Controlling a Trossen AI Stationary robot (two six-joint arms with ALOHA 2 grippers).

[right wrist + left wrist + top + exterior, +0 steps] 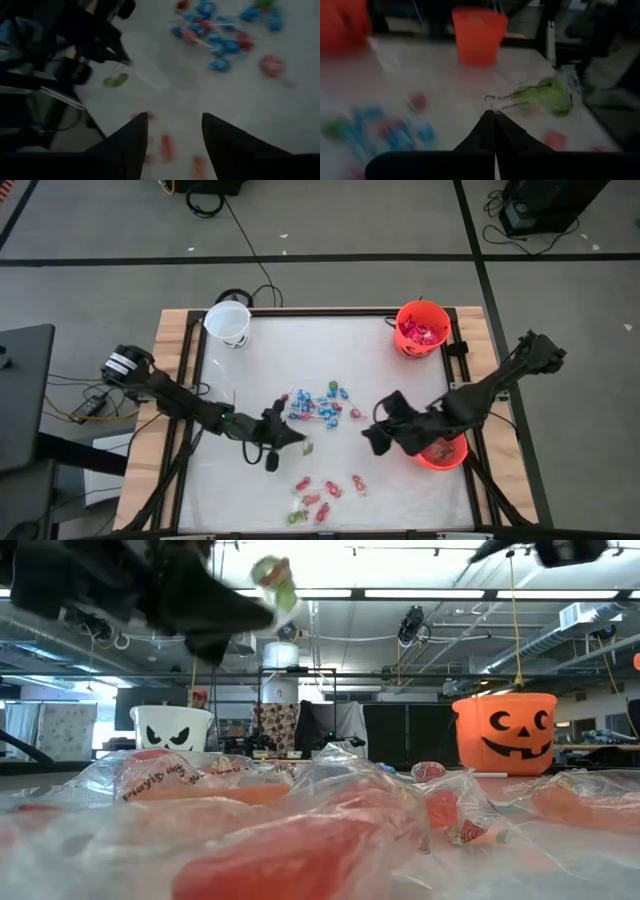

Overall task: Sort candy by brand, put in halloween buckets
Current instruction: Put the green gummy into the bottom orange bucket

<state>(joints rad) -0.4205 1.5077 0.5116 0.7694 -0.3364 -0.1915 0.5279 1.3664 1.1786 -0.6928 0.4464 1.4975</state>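
My left gripper (pixel 296 438) is shut on a green candy in a clear wrapper (pixel 546 97), held over the table's middle; the low view shows the candy (pixel 276 580) high above the table. My right gripper (pixel 372 436) hovers open to the right of it, touching nothing, its fingers apart in its wrist view (pixel 172 125). Blue-and-red candy (pixel 320 402) lies in a loose cluster mid-table; red and green pieces (pixel 318 494) lie near the front edge. A white bucket (pixel 228 323) stands far left, an orange bucket (pixel 422 328) far right, and another orange bucket (pixel 443 450) under the right arm. My left gripper pinches the clear wrapper's loose end (pixel 496 102) between its two fingertips. The fingers come nearly level from the table's left. The green candy sticks out beyond the fingertips, lifted clear of the table (pixel 307 446).
Crinkled clear wrappers with red sweets (pixel 290 840) fill the foreground of the low view. The table's wooden frame (pixel 170 360) borders the white mat. Bare mat (pixel 300 350) lies between the far buckets and the candy cluster.
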